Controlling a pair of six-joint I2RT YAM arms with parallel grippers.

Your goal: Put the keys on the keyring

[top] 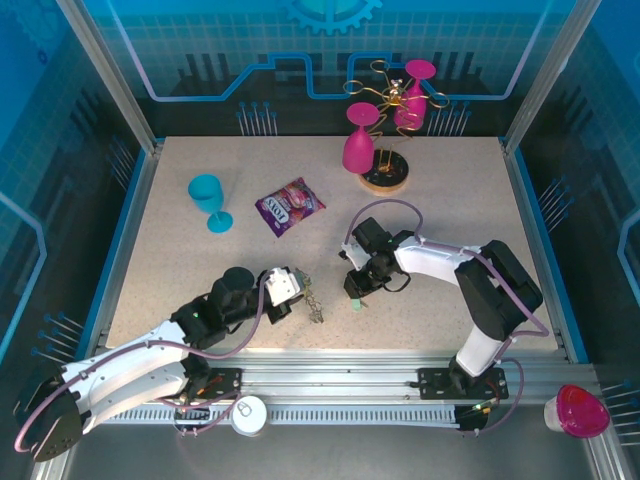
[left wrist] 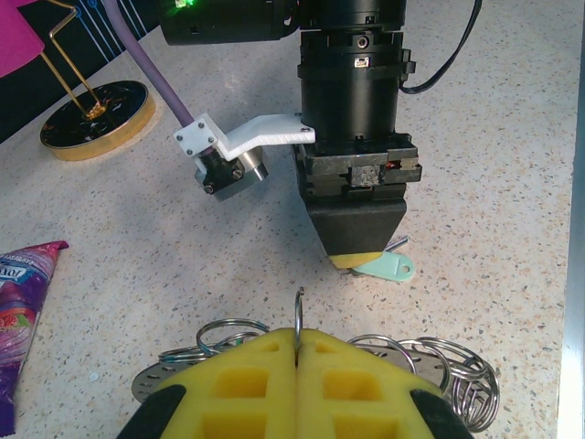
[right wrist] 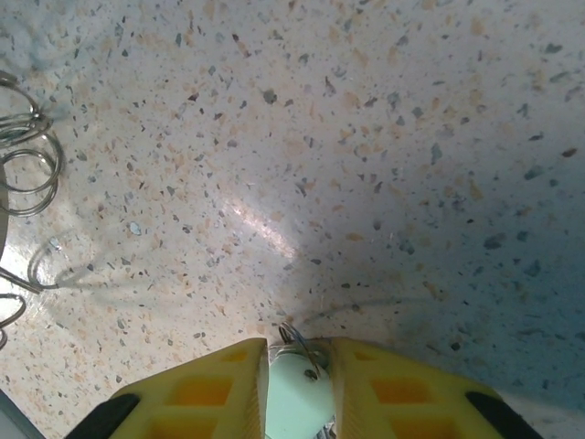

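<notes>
Speckled, smooth bench [top: 450, 200]. Above it, dark keyring [left wrist: 448, 370] with shiny round wire loops, one thin loop pinched upright in yellow left jaws. Pale green key [left wrist: 386, 268], flat rounded head, between right jaws, just beside keyring, maybe touching bench. Crinkly purple snack packet [top: 290, 207] farther off.

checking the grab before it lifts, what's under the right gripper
The head of the pale green key rests on the table between the fingers of the right gripper, with a small wire loop at its top. The rest of the key is partly covered by the fingertips.
</notes>
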